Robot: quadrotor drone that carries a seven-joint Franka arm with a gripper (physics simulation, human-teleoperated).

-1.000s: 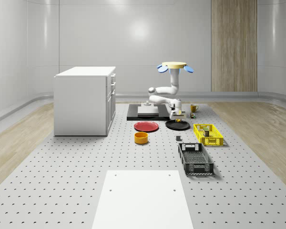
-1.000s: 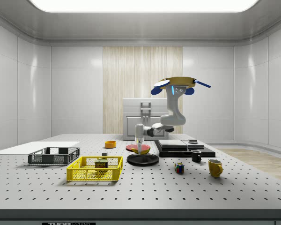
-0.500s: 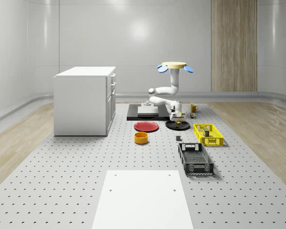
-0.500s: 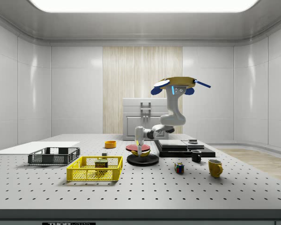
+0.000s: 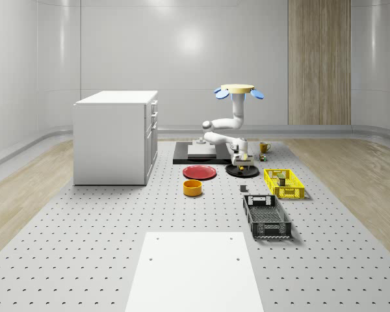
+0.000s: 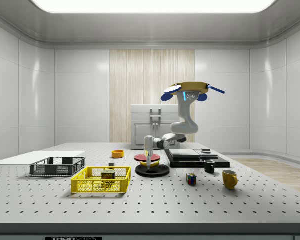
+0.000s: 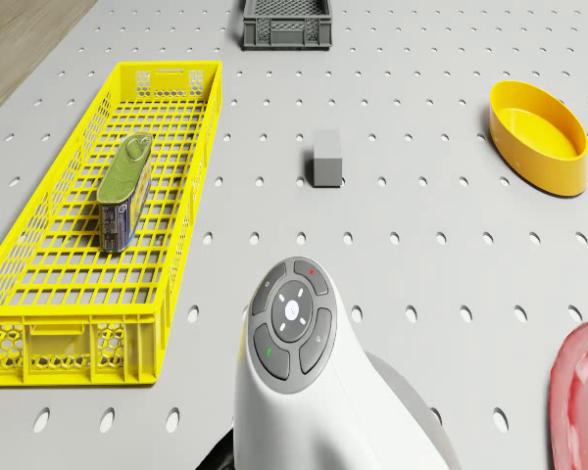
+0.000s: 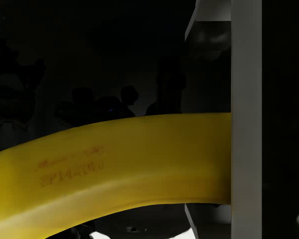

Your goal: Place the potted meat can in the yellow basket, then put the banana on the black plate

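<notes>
The drone (image 5: pixel 237 90) hovers above the back of the table, its arm bent down to the black plate (image 5: pixel 242 171). My gripper (image 6: pixel 149 159) hangs just over that plate (image 6: pixel 160 171) with the yellow banana (image 6: pixel 149 163) right beneath it. In the wrist view the banana (image 8: pixel 114 164) stretches across close up, against a dark background. The potted meat can (image 7: pixel 124 191) stands upright inside the yellow basket (image 7: pixel 39 333), which stands toward the whole-scene view's right (image 5: pixel 284 183) of the plate.
A red plate (image 5: pixel 199 172) and an orange bowl (image 5: pixel 192 188) lie left of the black plate. A dark crate (image 5: pixel 266 216) sits in front of the basket, a small grey block (image 7: pixel 325 158) between them. White cabinet (image 5: pixel 116 136) stands far left. Mugs (image 6: pixel 229 178) and a cube (image 6: pixel 191 179) lie behind.
The gripper has come down a little with the banana, closer to the black plate. The drone has kept its place.
</notes>
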